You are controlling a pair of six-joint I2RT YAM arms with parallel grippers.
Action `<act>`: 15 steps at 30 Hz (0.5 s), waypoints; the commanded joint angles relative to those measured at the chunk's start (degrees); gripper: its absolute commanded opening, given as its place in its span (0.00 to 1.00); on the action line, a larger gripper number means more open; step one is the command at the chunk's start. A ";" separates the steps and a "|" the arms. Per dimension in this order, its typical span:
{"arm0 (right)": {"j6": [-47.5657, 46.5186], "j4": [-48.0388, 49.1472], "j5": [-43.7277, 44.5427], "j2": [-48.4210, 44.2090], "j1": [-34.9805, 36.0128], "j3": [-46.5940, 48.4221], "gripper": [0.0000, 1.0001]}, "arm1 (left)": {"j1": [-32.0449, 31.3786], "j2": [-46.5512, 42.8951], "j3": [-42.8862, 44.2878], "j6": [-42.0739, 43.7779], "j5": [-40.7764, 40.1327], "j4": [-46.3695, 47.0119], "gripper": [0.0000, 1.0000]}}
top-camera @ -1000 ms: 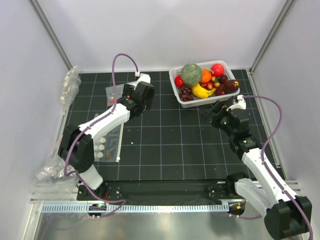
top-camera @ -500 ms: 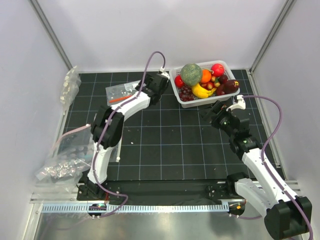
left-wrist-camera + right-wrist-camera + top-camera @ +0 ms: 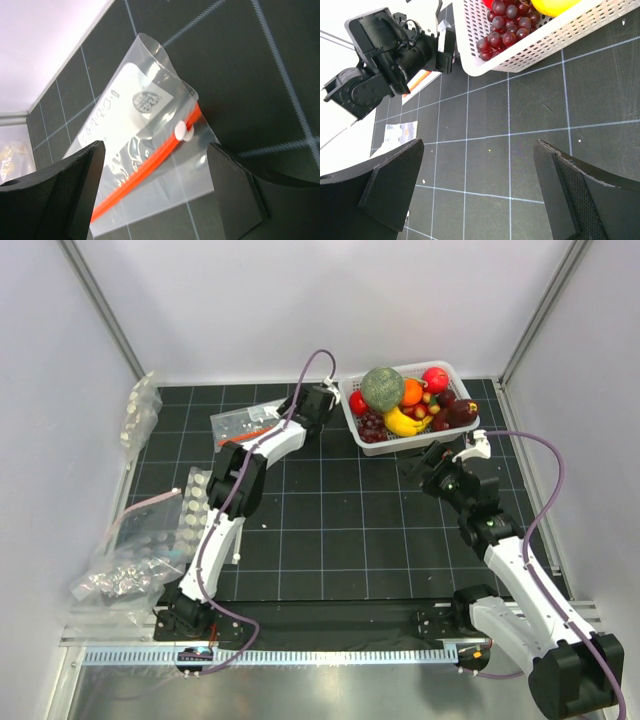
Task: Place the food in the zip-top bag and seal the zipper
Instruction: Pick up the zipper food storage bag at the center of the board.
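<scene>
Black gridded surface (image 3: 330,530) is carrying a white basket (image 3: 400,439), with red balls (image 3: 435,378) and an orange ball (image 3: 411,391) sitting inside it. Left of the basket, the clear zip-top bag (image 3: 240,423) is lying flat, its orange-red zipper (image 3: 150,169) showing. Just left of the basket too, the left tool (image 3: 156,147) is hovering, jaws spread wide and gripping nothing, the bag showing between them. In front of the basket, the right tool (image 3: 477,145) is hanging fully spread and empty.

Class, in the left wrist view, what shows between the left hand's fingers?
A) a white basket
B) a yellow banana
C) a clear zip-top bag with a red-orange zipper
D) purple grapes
C: the zip-top bag, with its zipper, lies on the mat, framed by the open left hand.
</scene>
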 commanded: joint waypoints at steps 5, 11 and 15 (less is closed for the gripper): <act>-0.06 1.95 -0.99 -2.26 -0.03 0.54 0.99 | 2.40 7.21 7.65 1.03 0.62 1.15 0.65; 0.03 1.95 -1.07 -2.61 -0.03 0.46 0.99 | 3.63 10.12 10.64 1.30 1.31 1.06 0.49; 0.03 2.04 -1.25 -2.70 -0.03 0.45 0.99 | 4.07 9.87 10.30 1.38 3.33 0.97 0.13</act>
